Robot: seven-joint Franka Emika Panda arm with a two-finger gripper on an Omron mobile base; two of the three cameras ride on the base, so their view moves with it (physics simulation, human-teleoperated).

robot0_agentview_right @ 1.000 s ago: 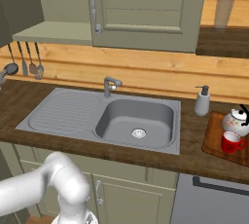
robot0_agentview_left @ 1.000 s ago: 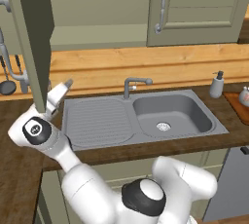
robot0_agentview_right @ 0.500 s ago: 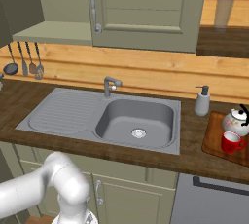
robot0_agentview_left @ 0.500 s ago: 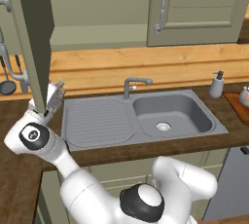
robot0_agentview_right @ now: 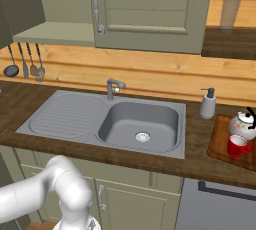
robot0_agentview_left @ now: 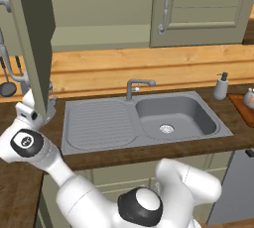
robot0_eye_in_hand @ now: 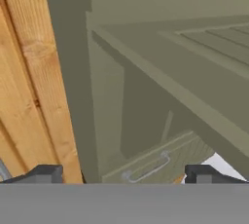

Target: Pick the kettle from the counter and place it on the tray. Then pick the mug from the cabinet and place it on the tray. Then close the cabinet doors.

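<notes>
The white kettle [robot0_agentview_right: 243, 124] and the red mug [robot0_agentview_right: 239, 146] both stand on the reddish-brown tray [robot0_agentview_right: 218, 143] at the right end of the counter [robot0_agentview_right: 197, 160]. The cabinet [robot0_agentview_right: 52, 33] shows its bare inner shelf. Its right door [robot0_agentview_right: 150, 9] is shut. The left door [robot0_agentview_left: 31, 48] stands swung out, edge-on to the left base view. My gripper [robot0_agentview_left: 47, 104] is at that door's lower corner, partly hidden behind it. In the hand view the gripper [robot0_eye_in_hand: 124, 174] is open, with the door's edge [robot0_eye_in_hand: 73, 96] in front of it and nothing held.
A grey steel sink [robot0_agentview_right: 142, 121] with a faucet [robot0_agentview_right: 114, 88] fills the counter's middle. A soap dispenser [robot0_agentview_right: 207, 105] stands just left of the tray. Utensils [robot0_agentview_right: 25, 64] hang on the wooden wall under the cabinet.
My hand has moved left and lower, from just left of the draining board to the open door's lower corner. The gripper stayed open.
</notes>
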